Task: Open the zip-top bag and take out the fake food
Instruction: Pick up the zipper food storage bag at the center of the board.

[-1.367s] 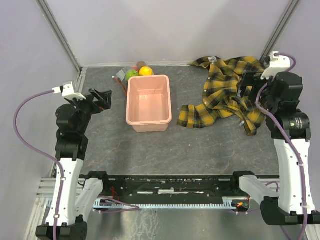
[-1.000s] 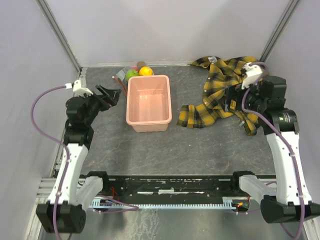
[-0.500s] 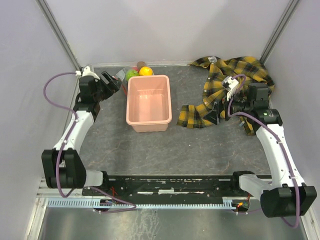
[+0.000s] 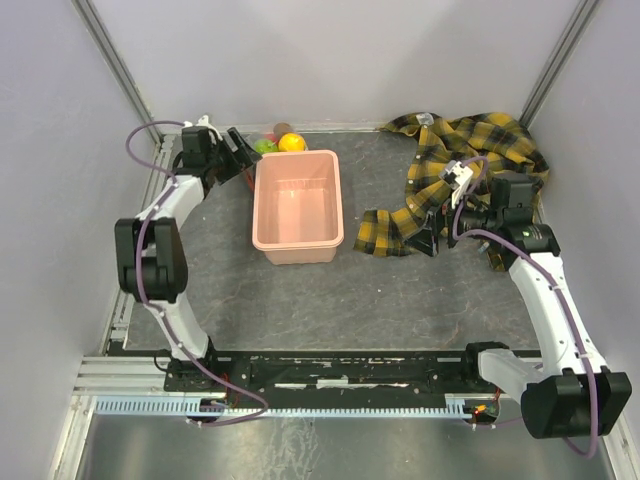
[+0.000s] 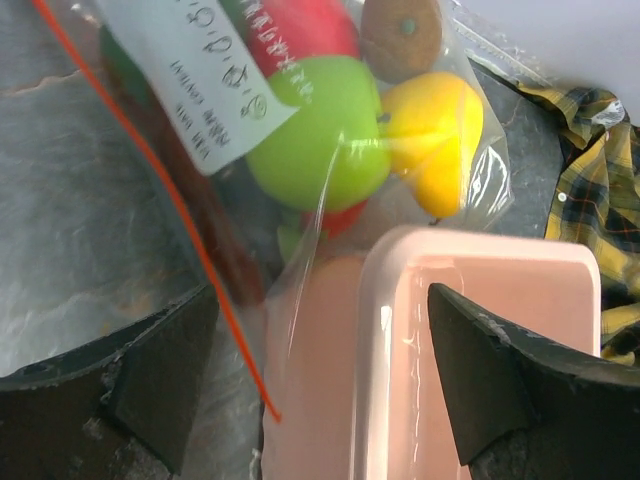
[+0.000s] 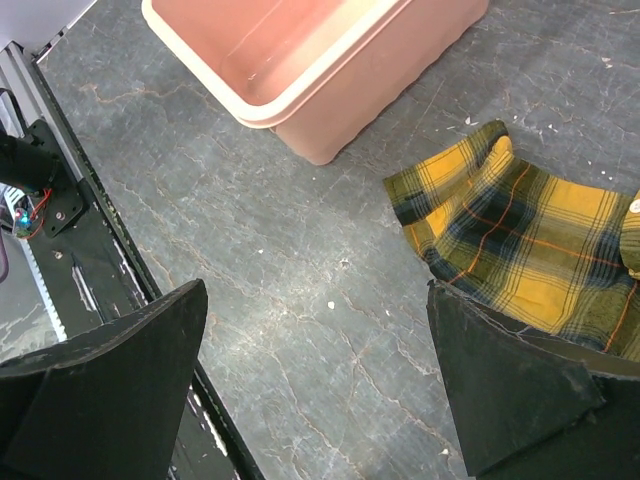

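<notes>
The zip-top bag (image 5: 150,230) lies behind the pink tub's far left corner, its orange-red zip strip (image 5: 190,250) running diagonally across the left wrist view. Inside it shows the fake food (image 5: 320,135): a light green fruit, a yellow-orange one (image 5: 435,125), a red one (image 5: 310,30) and a brown one (image 5: 400,35). From the top view the bag (image 4: 262,146) shows a green and an orange fruit. My left gripper (image 4: 240,157) is open right at the bag; its jaws (image 5: 320,400) straddle the bag's near corner and the tub's rim. My right gripper (image 4: 430,238) hangs open over the plaid shirt's near left edge.
The pink tub (image 4: 298,205) stands mid-table, with nothing in it; its rim (image 5: 480,270) lies between my left fingers. A yellow-and-black plaid shirt (image 4: 470,175) is heaped at the back right, its near edge (image 6: 530,230) beside my right gripper. Walls close in the back and sides.
My left arm has stretched out to the back, bringing its open gripper up to the bag. My right gripper has swung left and down toward the shirt's near left edge.
</notes>
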Controlling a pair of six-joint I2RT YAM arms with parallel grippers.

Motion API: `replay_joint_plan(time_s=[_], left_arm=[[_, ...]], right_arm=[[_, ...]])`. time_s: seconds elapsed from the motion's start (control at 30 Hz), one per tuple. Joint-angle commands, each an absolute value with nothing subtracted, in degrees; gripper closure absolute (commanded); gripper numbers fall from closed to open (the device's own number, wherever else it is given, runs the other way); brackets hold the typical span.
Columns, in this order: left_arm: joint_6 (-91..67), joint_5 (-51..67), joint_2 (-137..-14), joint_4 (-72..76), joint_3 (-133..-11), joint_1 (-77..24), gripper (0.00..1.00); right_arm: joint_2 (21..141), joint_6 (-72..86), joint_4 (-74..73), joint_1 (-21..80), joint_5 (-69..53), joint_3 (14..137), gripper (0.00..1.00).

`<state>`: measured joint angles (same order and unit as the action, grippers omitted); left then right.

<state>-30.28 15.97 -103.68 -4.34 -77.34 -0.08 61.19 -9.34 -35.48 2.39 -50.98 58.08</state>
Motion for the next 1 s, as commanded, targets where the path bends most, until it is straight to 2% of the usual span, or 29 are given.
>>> replay_joint_plan(time_s=[0.0,0.13,0.27,0.53,0.7,0.87,0.97], left_arm=[[-30.67,21.52,-110.34,-4.06,-86.77,0.01,0.08],[-34.24,20.4,-115.59,-3.89,-92.4,0.12,0.06],[-38.01,21.52,-120.72,-4.92,-98.4,0.01,0.0],[-31.41,17.02,-128.15,-17.09,-111.13,-1.81,0.01],[-27.38,15.0,-131.24,-23.22,-117.69,-3.34,0.16],[-25.15,12.64,-131.35,-24.85,-117.78,-3.86,0.28],[-24.56,12.78,-131.11,-25.2,-117.85,-3.87,0.39]], right_arm=[[59.02,-10.48,-33.03,2.3,-52.72,58.02,0.01],[59.11,-10.45,-33.05,2.35,-53.35,57.79,0.01],[59.36,-10.47,-33.13,2.37,-53.75,57.83,0.01],[58.98,-10.99,-33.48,2.37,-53.35,57.83,0.01],[59.1,-11.17,-33.57,2.37,-53.21,57.91,0.01],[59.06,-11.51,-33.92,2.39,-52.91,58.01,0.01],[59.02,-11.56,-33.93,2.38,-52.94,58.01,0.01]])
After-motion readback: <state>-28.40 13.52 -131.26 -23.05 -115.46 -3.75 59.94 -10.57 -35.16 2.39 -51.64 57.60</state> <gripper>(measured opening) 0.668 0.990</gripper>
